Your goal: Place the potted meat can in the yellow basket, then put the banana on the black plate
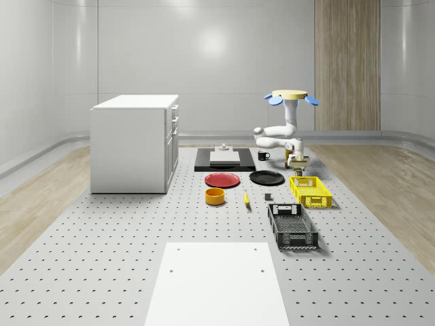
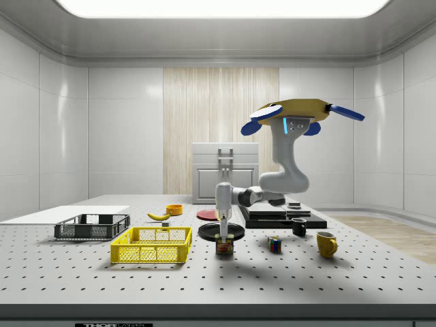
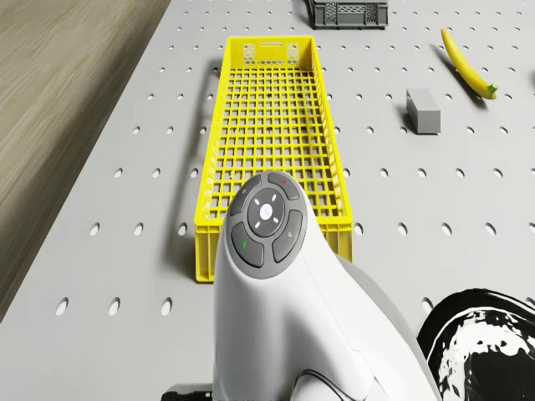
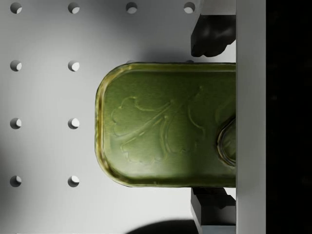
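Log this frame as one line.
drone: hovering beside yellow basket | gripper: around green potted meat can on table | banana: untouched

Pale panelled walls (image 1: 217, 54), wood-slat panel (image 1: 347, 64), wooden floor (image 1: 47, 197), white cabinet (image 1: 132, 142), bright ceiling light (image 2: 218, 7)

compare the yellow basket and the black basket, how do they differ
The yellow basket is bright yellow; the black basket is dark. In the whole-scene view the yellow basket lies farther back, next to the end effector, while the black basket sits nearer the camera. Both are open mesh crates resting on the table, and neither holds anything.
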You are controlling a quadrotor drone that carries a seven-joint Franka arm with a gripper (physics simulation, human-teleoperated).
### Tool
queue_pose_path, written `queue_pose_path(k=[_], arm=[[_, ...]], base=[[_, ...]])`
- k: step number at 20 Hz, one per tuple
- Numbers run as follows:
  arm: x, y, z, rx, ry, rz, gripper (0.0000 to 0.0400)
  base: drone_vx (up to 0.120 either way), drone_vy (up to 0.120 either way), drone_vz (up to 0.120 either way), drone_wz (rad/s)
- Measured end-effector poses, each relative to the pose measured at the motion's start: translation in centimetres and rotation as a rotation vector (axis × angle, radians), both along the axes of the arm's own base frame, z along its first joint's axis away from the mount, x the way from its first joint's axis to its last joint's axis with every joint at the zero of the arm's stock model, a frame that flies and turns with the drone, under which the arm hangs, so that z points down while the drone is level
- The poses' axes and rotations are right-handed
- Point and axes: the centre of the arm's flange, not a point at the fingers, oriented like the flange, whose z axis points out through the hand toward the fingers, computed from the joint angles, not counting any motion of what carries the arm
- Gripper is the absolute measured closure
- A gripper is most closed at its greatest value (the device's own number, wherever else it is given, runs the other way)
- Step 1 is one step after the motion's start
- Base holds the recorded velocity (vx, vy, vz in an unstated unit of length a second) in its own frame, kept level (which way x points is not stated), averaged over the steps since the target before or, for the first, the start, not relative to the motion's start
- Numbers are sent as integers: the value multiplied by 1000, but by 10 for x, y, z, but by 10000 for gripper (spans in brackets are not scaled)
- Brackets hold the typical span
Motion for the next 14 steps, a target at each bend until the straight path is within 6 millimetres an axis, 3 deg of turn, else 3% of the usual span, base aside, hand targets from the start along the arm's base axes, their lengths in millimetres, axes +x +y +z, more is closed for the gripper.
queue_pose_path(k=[4, 14], arm=[[1, 0, 1, -2, 1, -4, 98], [2, 0, -7, -5, 1, 3, 109]], base=[[0, 0, 0, 0], [0, 0, 0, 0]])
